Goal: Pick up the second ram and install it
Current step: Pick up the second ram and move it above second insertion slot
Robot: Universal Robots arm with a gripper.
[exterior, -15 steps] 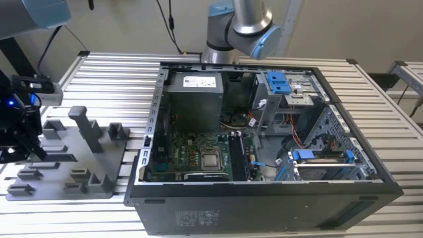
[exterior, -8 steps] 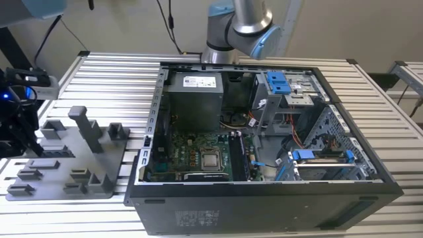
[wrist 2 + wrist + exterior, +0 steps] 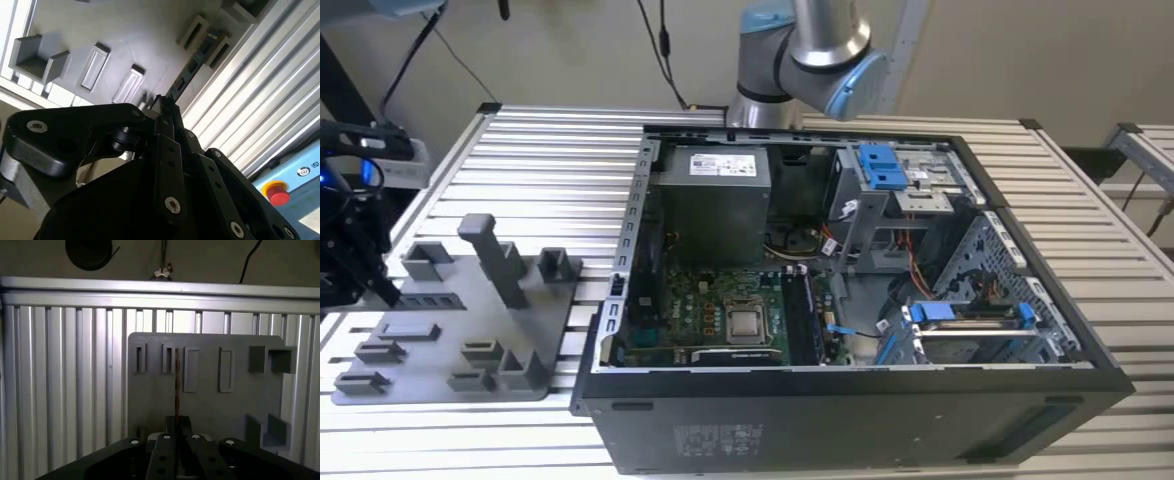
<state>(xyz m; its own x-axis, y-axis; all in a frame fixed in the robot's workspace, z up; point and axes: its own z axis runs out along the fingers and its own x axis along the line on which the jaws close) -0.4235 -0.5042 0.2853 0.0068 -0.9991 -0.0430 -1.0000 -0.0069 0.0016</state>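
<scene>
**Exterior view and both wrist views: gripper (image 3: 376,285) closed on the second ram (image 3: 176,385) at the grey tray (image 3: 454,320)**

1. Gripper. Black, two-fingered. In the exterior view it hangs over the tray's outer edge at the exterior view's left, well apart from the computer case (image 3: 854,400). In both wrist views the fingers are drawn nearly together, with the second ram clamped between their tips.

2. Second ram. Thin dark board. In the first wrist view it is seen edge-on, a narrow line running from the fingertips out across the tray, just beside a row of raised slots. In the second wrist view the second ram (image 3: 192,65) is a dark strip. Its near end is in the gripper (image 3: 165,102) and its far end lies between two small holder blocks (image 3: 193,30). Whether it is lifted clear of the tray cannot be told.

3. Tray. Flat, grey, with raised blocks, slots and a tall post (image 3: 487,250). It lies on the slatted metal table (image 3: 547,150), just beside the case.

4. Computer case. Black tower on its side, open face up. Inside are a motherboard (image 3: 707,300), a grey power supply (image 3: 710,200) and bright-blue drive clips (image 3: 881,165).

5. Robot arm (image 3: 807,50). Silver with a blue joint cap, standing beyond the case.

6. Red button (image 3: 276,192). On a pale panel past the table's edge, in the second wrist view.
</scene>
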